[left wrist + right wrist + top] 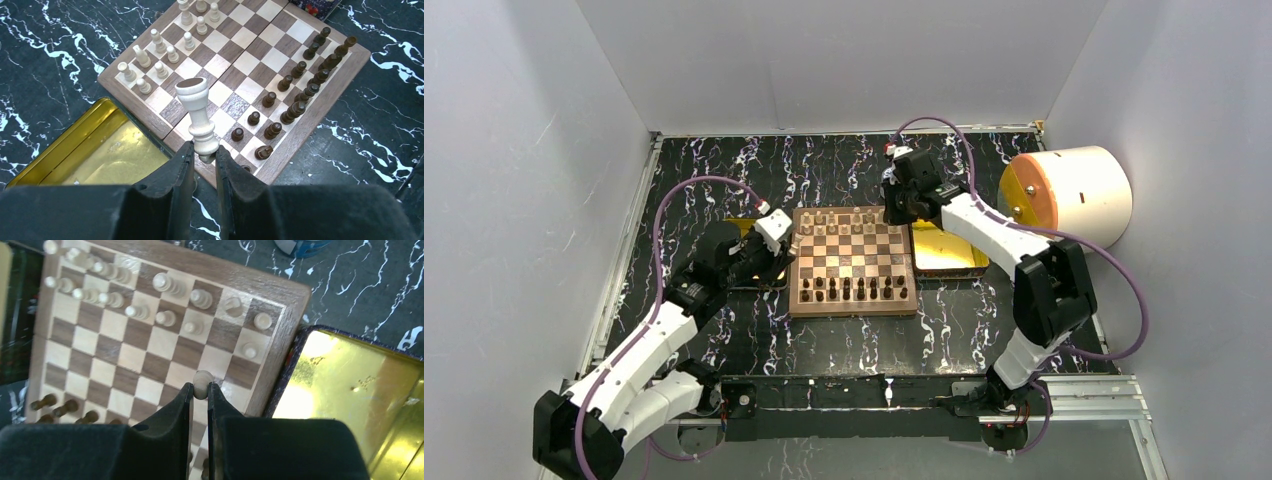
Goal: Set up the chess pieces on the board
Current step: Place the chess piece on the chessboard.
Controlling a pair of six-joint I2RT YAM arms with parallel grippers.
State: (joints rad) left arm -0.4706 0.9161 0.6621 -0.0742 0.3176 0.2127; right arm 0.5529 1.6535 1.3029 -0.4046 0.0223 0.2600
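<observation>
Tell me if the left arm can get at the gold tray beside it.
Probably yes: the left gripper hangs at the edge of the board, the gold tray lies open right beside it, nothing between. But it is shut on a cream piece, so it couldn't grasp anything there.

Pale grey walls (824,60) — black, white-veined marble tabletop (724,170).

Counted: one chessboard (854,255), two gold trays (946,258), sixteen dark brown pieces (272,131); cream pieces (161,70) uncounted, several blurred or cut off.
</observation>
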